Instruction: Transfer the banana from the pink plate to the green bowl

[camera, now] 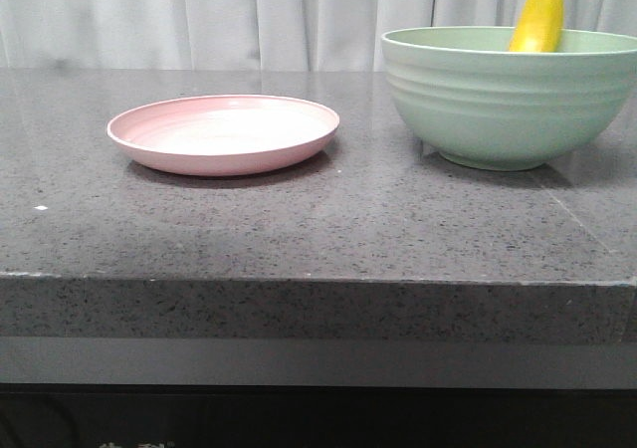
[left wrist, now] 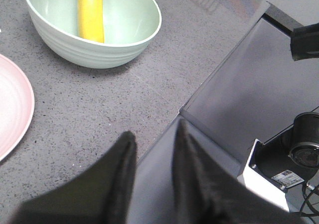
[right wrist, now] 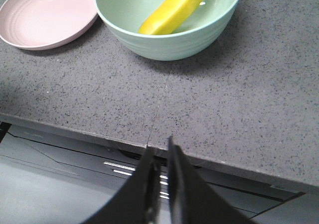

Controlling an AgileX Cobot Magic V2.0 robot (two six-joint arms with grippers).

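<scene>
The yellow banana (camera: 538, 18) stands leaning inside the green bowl (camera: 498, 100) at the right of the table, its top end poking above the rim. It also shows lying in the bowl in the left wrist view (left wrist: 90, 12) and in the right wrist view (right wrist: 172, 10). The pink plate (camera: 224, 134) sits bare to the bowl's left. Neither gripper shows in the front view. My left gripper (left wrist: 155, 129) is open and empty, off the table's edge, far from the bowl (left wrist: 99, 52). My right gripper (right wrist: 160, 143) is shut and empty, in front of the table's front edge.
The grey speckled table (camera: 299, 229) has its front edge close to both grippers. A white curtain (camera: 199, 10) hangs behind. A white box with black gear (left wrist: 261, 171) sits below the table beside the left gripper.
</scene>
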